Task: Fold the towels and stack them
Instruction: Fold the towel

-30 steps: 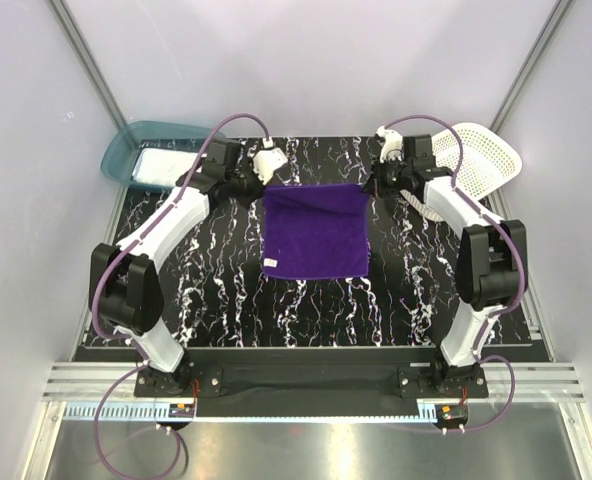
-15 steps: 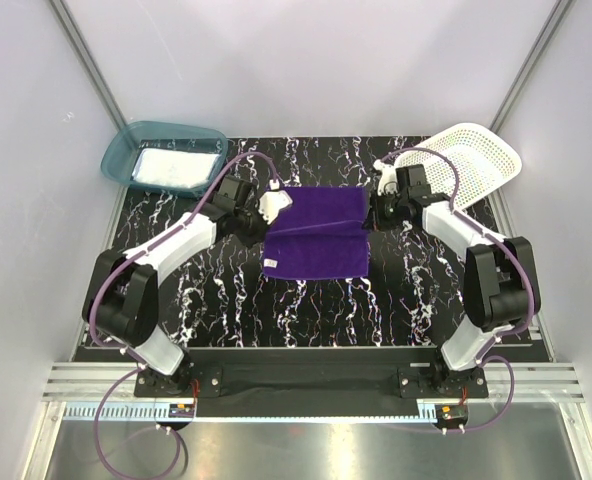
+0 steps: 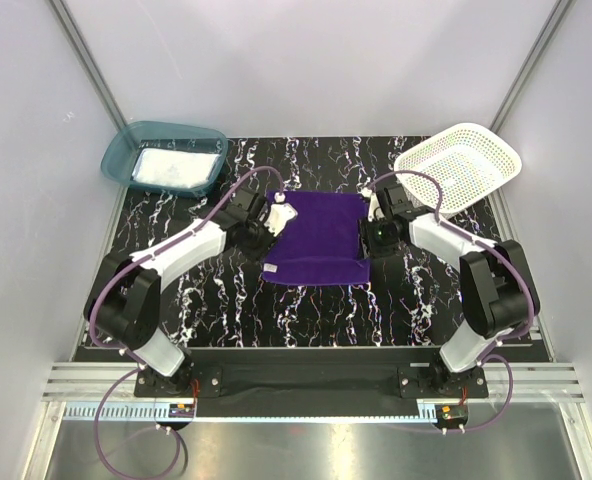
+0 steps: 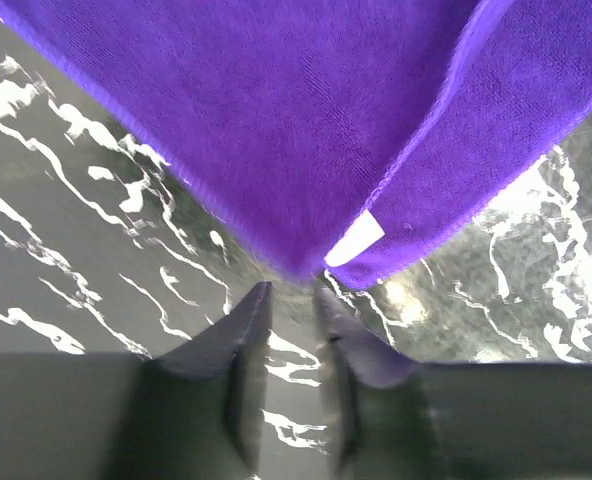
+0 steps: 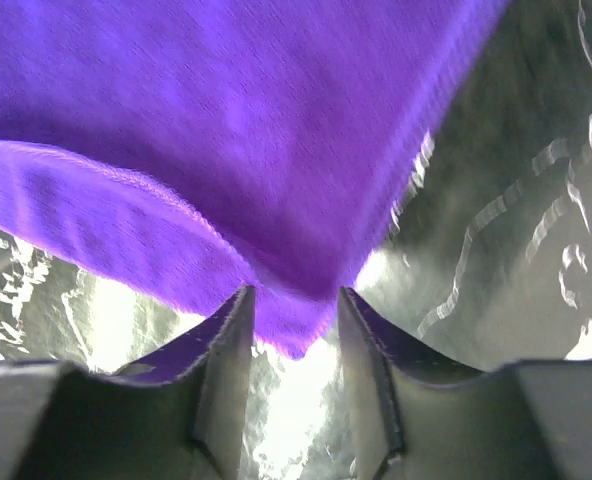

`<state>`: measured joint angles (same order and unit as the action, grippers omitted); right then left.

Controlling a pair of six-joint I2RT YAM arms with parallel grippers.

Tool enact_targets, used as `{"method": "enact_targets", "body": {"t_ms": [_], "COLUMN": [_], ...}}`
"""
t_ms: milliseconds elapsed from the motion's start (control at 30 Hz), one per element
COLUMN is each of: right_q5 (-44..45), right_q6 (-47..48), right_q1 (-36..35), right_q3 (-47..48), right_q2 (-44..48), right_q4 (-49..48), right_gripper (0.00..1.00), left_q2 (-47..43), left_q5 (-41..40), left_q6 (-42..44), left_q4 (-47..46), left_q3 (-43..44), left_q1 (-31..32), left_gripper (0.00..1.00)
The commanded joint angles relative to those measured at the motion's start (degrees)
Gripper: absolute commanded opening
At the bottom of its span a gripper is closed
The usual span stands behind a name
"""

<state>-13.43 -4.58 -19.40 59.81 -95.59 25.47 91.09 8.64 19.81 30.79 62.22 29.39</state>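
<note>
Worktop (image 3: 306, 310) of black marble pattern carries the purple towel (image 3: 318, 240), folded, at its middle. We see the teal bin (image 3: 116, 155) at the far left corner, the mesh basket (image 3: 506, 150) at the far right, and the white towel (image 3: 176, 166) inside the bin. The left gripper (image 4: 291, 292) stands slightly open just before a purple corner, gripping nothing. The right gripper (image 5: 291, 295) is open around another corner.

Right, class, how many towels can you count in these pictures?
2. A purple towel lies folded on the table between the two arms; a white towel lies in the teal bin at the far left. Another may be hidden beneath it.
</note>
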Motion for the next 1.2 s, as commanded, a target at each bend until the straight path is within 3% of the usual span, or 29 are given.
{"method": "enact_targets", "body": {"t_ms": [0, 233, 333, 367, 433, 733, 967, 1067, 1167], "right_q5": [3.42, 2.79, 3.67, 3.85, 3.41, 6.14, 9.21, 9.83, 11.75], "right_q6": [-2.36, -11.29, -20.07, -22.12, -26.43, -32.59, -34.27, -34.09, -34.09], "right_q1": [-0.29, -0.29, -0.29, -0.29, -0.29, -0.29, -0.20, -0.29, -0.29], "right_q3": [-0.05, 0.74, 1.53, 1.28, 0.92, -0.66, -0.84, -0.66, -0.75], "right_q2": [4.71, 7.97, 5.34, 4.54, 2.61, -1.79, -3.55, -4.34, -3.64], "right_q4": [5.11, 6.52, 6.35, 5.99, 4.59, 2.66, 3.00, 3.27, 3.44], "right_gripper": [0.48, 0.57, 0.52, 0.49, 0.45, 0.42, 0.40, 0.39, 0.31], "left_q2": [-2.76, 0.14, -0.64, -1.26, -1.27, 5.14, 8.49, 8.75, 8.58], "left_q5": [-3.72, -5.58, 4.16, 6.36, 6.12, 4.63, 4.10, 3.40, 3.31], "left_q6": [-5.56, -22.33, -27.18, -30.85, -34.21, -38.27, -38.62, -38.36, -38.18], "left_q4": [3.57, 12.19, 6.24, -0.05, -3.96, -12.23, -11.71, -11.54, -11.36], "left_q3": [1.32, 11.43, 6.38, 4.34, 0.12, -4.21, -3.42, -3.50, -3.59], "left_q1": [0.32, -2.04, -4.42, -5.73, -6.36, -6.45, -6.45, -6.45, -6.45], "left_gripper": [0.36, 0.39, 0.42, 0.43, 0.44, 0.41, 0.37, 0.31, 0.23]}}
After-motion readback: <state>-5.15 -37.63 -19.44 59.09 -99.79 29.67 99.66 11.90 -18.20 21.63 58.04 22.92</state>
